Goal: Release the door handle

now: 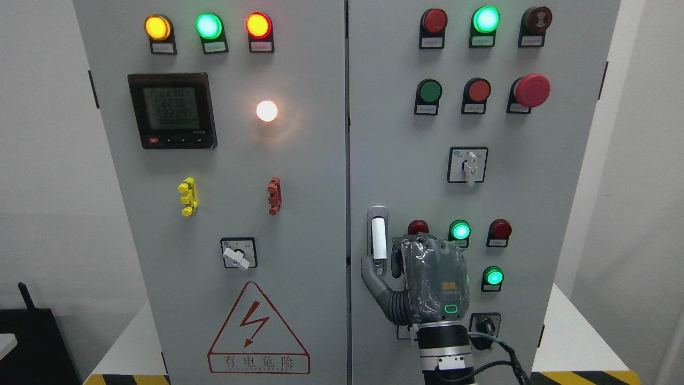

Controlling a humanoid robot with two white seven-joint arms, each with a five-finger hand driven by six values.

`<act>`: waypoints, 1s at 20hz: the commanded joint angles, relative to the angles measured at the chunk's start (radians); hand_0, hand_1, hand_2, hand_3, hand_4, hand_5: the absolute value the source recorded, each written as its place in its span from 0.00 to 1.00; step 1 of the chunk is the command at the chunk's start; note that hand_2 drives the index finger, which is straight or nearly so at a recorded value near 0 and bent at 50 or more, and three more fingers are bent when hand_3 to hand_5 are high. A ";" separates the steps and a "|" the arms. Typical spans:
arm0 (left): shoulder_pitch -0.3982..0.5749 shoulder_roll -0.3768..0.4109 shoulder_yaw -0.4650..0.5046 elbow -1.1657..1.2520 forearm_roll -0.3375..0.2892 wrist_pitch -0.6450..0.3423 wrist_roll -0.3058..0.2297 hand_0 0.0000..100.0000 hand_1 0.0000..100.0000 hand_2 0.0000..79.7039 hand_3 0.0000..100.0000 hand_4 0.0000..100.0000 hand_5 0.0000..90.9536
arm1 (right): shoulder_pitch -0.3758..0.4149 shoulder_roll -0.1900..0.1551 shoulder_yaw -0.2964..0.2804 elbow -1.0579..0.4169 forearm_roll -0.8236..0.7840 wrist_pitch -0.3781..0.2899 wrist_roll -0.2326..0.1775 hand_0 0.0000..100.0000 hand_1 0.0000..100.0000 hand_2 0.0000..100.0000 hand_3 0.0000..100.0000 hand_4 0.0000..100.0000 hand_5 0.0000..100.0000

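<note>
The door handle (pixel 378 232) is a white and silver vertical lever on the left edge of the cabinet's right door (pixel 395 133). My right hand (pixel 381 266) comes up from the bottom edge right of the middle. Its grey thumb (pixel 368 270) lies left of the handle's lower end and its curled fingers (pixel 396 260) lie right of it, so the lower end sits between them. The back of the hand faces me and hides the fingertips. The handle stands upright against the door, which looks closed. My left arm is not in view.
The right door carries indicator lamps (pixel 459 230), push buttons, a red emergency button (pixel 531 90) and a rotary switch (pixel 468 166) close to my hand. The left door (pixel 299 160) has a meter (pixel 172 110), lamps and a warning sign (pixel 258 331).
</note>
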 commanded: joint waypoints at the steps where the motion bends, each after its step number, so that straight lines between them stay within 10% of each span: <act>1: 0.000 0.000 -0.014 0.020 0.000 0.001 -0.001 0.12 0.39 0.00 0.00 0.00 0.00 | 0.000 0.003 -0.006 0.001 0.000 0.005 -0.003 0.36 0.60 0.93 1.00 0.89 0.98; 20: 0.000 0.001 -0.015 0.020 0.000 0.001 -0.001 0.12 0.39 0.00 0.00 0.00 0.00 | 0.003 0.003 -0.021 -0.002 -0.008 0.006 -0.011 0.42 0.59 0.94 1.00 0.90 0.99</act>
